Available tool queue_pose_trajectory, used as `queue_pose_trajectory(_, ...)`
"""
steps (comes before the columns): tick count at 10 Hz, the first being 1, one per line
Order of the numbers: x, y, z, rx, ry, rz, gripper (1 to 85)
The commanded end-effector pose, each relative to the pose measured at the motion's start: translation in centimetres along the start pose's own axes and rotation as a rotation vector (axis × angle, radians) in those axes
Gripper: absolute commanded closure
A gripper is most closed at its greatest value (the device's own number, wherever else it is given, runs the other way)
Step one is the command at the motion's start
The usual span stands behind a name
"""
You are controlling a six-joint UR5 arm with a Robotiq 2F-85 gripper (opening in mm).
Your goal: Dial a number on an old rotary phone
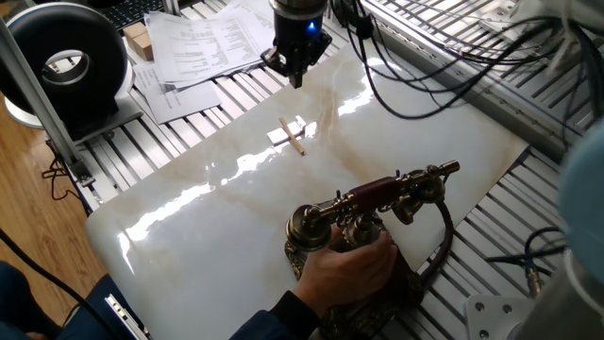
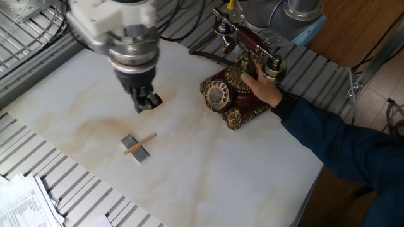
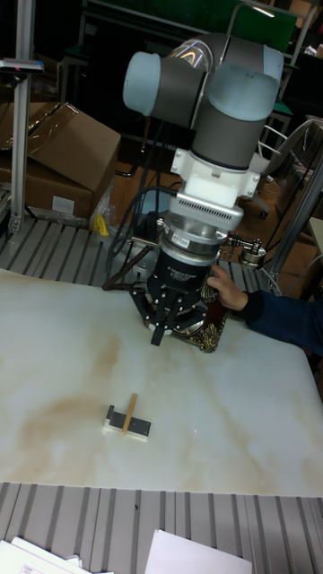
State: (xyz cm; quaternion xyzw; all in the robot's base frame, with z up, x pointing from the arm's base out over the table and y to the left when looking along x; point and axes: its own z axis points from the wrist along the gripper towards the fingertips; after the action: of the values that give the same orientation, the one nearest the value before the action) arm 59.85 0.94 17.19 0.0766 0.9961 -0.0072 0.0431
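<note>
The old rotary phone (image 1: 370,219) stands near one edge of the pale marble table (image 1: 208,217). It is ornate brass, with the maroon handset on its cradle and the round dial (image 2: 216,93) facing the table's middle. A person's hand (image 2: 265,87) grips its body. My gripper (image 2: 146,103) hangs high over the marble with its fingers together and nothing between them, well over a hand's width from the dial and short of the thin wooden stick (image 2: 139,144). In the tall fixed view my gripper (image 3: 159,335) hides most of the phone (image 3: 212,330).
The stick (image 1: 293,137) rests across a small grey block (image 2: 136,150). Papers (image 1: 203,42) and a black round device (image 1: 71,66) lie beyond the table's end. Cables (image 1: 425,85) trail over the slatted frame. A blue-sleeved arm (image 2: 341,145) reaches in from the side.
</note>
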Motion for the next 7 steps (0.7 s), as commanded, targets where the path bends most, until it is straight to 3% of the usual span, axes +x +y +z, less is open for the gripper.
queue_pose_trajectory(1, -2.9, -0.9, 1.1, -0.029, 0.024, -0.006, 66.0)
queue_pose_trajectory(3, -4.1, -0.5, 2.7, -0.038, 0.044, 0.015, 61.3)
queue_pose_trajectory(4, -4.7, -0.3, 3.5, -0.044, 0.046, 0.023, 53.3)
queue_pose_trajectory(6, -5.2, -0.1, 5.4, -0.045, 0.063, 0.043, 53.7)
queue_pose_trajectory(7, -5.8, -0.1, 6.6, -0.041, 0.044, 0.050, 53.7)
